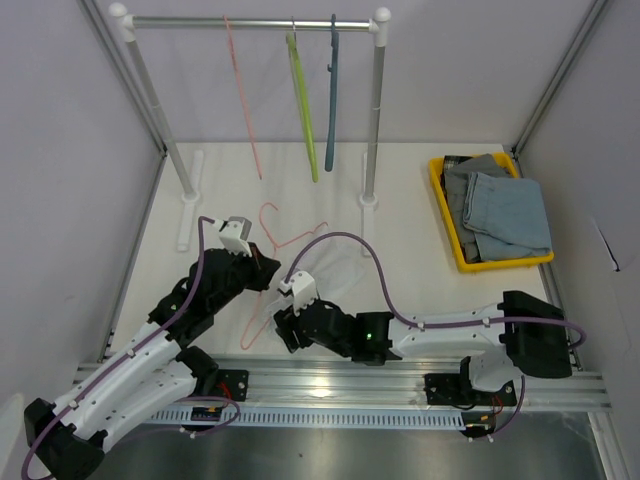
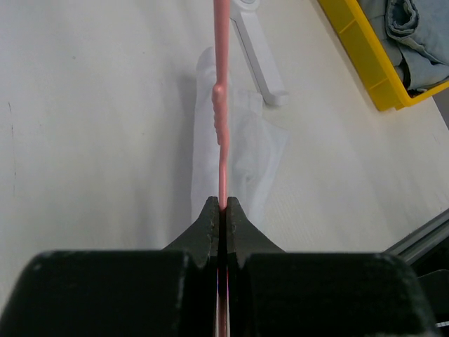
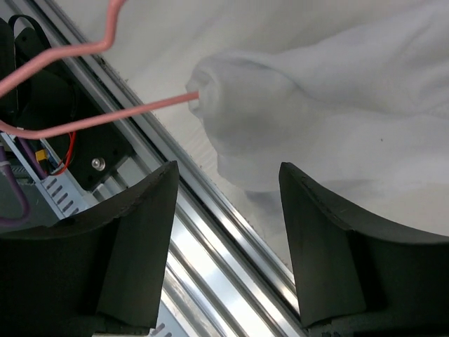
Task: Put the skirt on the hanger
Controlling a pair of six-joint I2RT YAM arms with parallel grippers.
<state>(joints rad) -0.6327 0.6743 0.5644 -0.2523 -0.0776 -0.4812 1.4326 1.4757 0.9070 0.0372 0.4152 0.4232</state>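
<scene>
Left gripper [image 2: 222, 205]: I pinch the pink hanger [image 2: 222, 105] shut, holding it steady | right gripper [image 3: 228, 175]: my jaws stand open astride the white skirt [image 3: 337, 119], where the hanger's arm enters it | skirt lies mid-way along the near edge of the worktop [image 2: 84, 105].

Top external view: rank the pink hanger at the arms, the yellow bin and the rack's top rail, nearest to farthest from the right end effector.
1. pink hanger: right beside the right end effector, on its left.
2. yellow bin: off to the right side of the table.
3. top rail: high up at the far end.
</scene>
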